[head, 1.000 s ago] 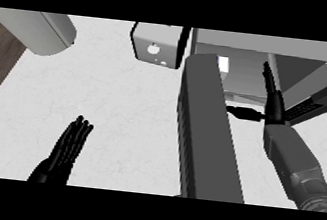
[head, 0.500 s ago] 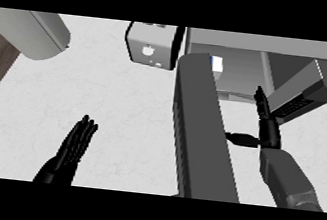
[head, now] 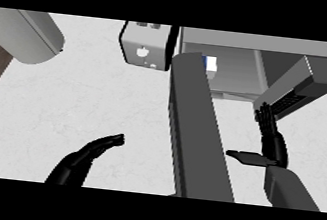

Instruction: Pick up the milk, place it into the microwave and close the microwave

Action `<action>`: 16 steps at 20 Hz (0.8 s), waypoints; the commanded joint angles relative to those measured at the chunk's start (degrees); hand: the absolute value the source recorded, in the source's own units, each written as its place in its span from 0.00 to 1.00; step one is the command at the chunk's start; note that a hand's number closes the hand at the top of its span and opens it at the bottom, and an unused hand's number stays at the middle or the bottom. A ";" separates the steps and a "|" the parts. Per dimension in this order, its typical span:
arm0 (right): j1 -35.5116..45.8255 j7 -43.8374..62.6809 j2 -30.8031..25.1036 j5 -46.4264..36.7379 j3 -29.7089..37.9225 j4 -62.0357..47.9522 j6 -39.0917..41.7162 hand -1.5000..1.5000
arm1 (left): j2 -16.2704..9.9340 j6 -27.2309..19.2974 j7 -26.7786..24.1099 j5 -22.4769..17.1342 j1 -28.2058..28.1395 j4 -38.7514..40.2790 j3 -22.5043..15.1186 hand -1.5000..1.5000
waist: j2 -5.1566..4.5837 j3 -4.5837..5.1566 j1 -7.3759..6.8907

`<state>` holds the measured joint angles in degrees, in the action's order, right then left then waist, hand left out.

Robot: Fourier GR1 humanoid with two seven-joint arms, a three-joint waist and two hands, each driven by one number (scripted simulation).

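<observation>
Looking down, you see the right robot hand [head: 273, 143] flat and released, fingers straight and pointing toward the worktop's [head: 63, 101] far edge, thumb stuck out sideways toward the door [head: 197, 135]. It sits just outside the microwave [head: 275, 68], between the open door and the microwave's right wall, holding nothing. The milk [head: 210, 65] shows as a small white and blue shape inside the cavity, at its left side, partly hidden by the door's top edge. Your left robot hand [head: 91, 157] rests near the worktop's near edge, fingers starting to curl to the right, released. A toaster [head: 145, 45] stands at the far edge, just left of the microwave.
</observation>
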<state>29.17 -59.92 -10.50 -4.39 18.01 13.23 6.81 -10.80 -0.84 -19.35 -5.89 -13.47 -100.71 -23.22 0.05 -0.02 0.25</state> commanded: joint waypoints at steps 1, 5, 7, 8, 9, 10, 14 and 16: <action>-3.44 -3.88 0.58 1.62 -0.46 4.33 8.50 0.00 | -0.64 1.67 1.15 1.59 2.86 4.23 -0.61 1.00 | 0.30 0.10 0.98; -7.33 -3.08 -0.51 3.15 -1.24 9.79 12.01 0.00 | -1.89 1.77 4.39 3.30 5.24 4.99 0.14 1.00 | 0.35 0.10 1.09; -9.60 -2.13 -0.99 3.77 -1.80 12.91 12.61 0.00 | -0.41 -0.58 3.88 9.40 4.51 7.09 -4.79 1.00 | 0.44 0.11 1.33; -12.34 -3.96 -2.61 4.13 -1.76 13.70 14.14 0.00 | -1.68 0.37 2.82 10.22 3.90 6.49 -5.42 1.00 | 0.37 0.08 1.14; -11.60 -0.95 -0.05 4.16 -2.68 16.38 11.19 0.00 | -1.66 -0.72 1.66 13.94 2.88 7.60 -8.24 1.00 | 0.61 0.15 1.41; -13.61 -2.43 -2.61 4.75 -2.59 17.10 14.83 0.00 | -2.56 0.51 2.51 14.24 4.49 8.25 -8.23 1.00 | 0.49 0.11 1.62; -18.67 2.10 -5.45 7.13 -3.47 25.73 17.08 0.00 | 1.43 0.73 5.87 16.80 12.64 15.71 -9.11 1.00 | 0.41 0.20 2.83; -22.00 3.43 -3.95 8.58 -4.04 31.01 15.76 0.00 | 0.57 3.40 3.98 16.41 10.03 15.86 -11.49 1.00 | 0.32 0.15 1.48</action>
<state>12.10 -54.82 -13.52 1.87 14.45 37.24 15.19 -10.88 0.61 -14.98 9.07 -4.66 -88.35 -32.32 0.45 0.13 2.08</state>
